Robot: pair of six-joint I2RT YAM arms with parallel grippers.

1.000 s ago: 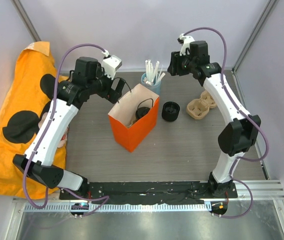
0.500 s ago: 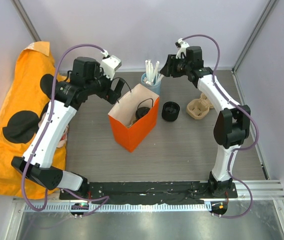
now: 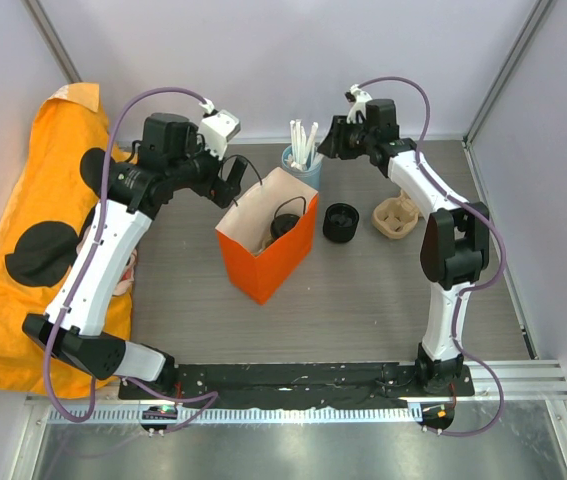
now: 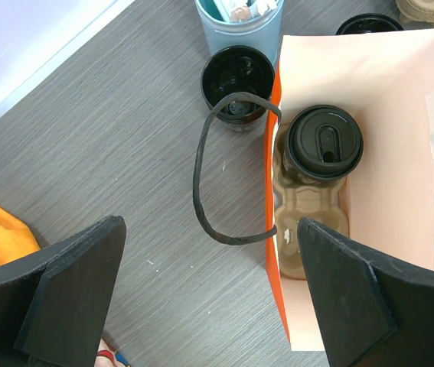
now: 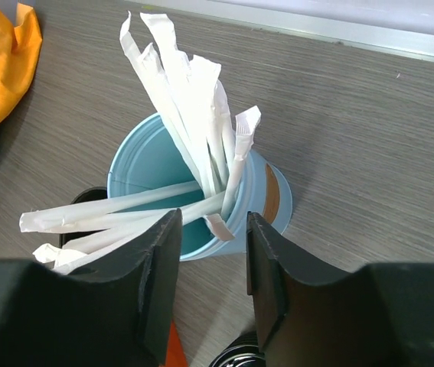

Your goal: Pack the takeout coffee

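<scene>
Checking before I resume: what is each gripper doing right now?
Left gripper: open, empty, over the paper bag's edge.
Right gripper: partly open at the straws, nothing clearly held.

The left arm [image 3: 113, 240] arches up, left gripper [image 4: 209, 298] pointing down with jaws wide apart; the right arm [image 3: 418, 185] reaches forward, right gripper [image 5: 210, 275] narrowly parted.
</scene>
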